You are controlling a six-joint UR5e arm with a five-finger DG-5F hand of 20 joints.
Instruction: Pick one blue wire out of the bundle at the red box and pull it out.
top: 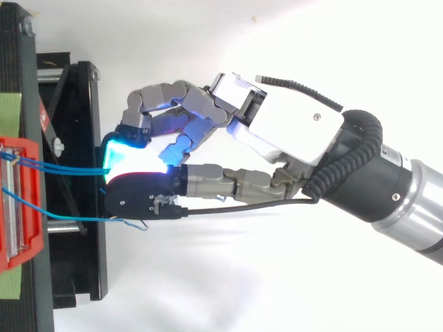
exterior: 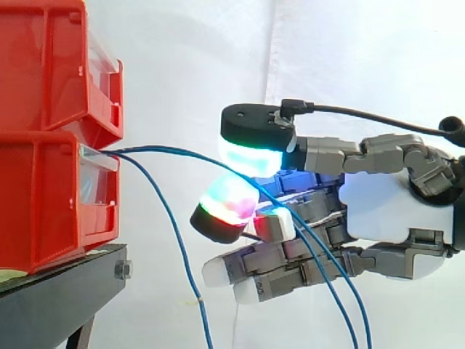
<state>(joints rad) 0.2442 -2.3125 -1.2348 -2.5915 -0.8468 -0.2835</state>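
Holds the grey-and-white robot hand (exterior: 378, 203) in from the right, thumb pad above and one curled finger pad below, pinched together on a thin blue wire (exterior: 182, 154); other fingers loosely folded underneath. Seems, judging by the top view, to catch two strands rather than one. Sits near the two stacked red plastic bins (exterior: 43, 196) on the black metal stand (exterior: 58, 298), with the pull itself not yet done: grasp made, wire slack in an arc and rooted at the lower bin's clear front lip. Has a second loose blue strand (exterior: 174, 233) hanging from that lip down past the stand. Cannot tell what else lies inside either bin.
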